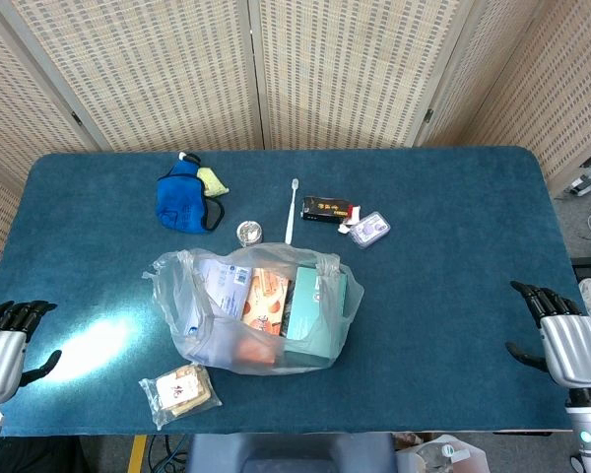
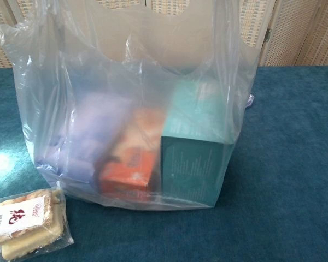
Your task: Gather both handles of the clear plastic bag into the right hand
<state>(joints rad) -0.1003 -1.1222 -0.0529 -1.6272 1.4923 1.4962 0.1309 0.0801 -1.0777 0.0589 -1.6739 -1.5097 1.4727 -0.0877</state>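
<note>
I have the clear plastic bag (image 1: pixel 256 315) packed with boxes standing mid-table, its handles slack at the top so either hand can reach. My right hand (image 1: pixel 561 340) and left hand (image 1: pixel 8 345) wait at the edges, fingers spread, holding nothing.

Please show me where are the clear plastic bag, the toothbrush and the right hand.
clear plastic bag (image 2: pixel 126 82): chest view, front wall.
toothbrush (image 1: pixel 292 212): head view, middle of handle.
right hand (image 1: pixel 561 335): head view, back of hand.
</note>
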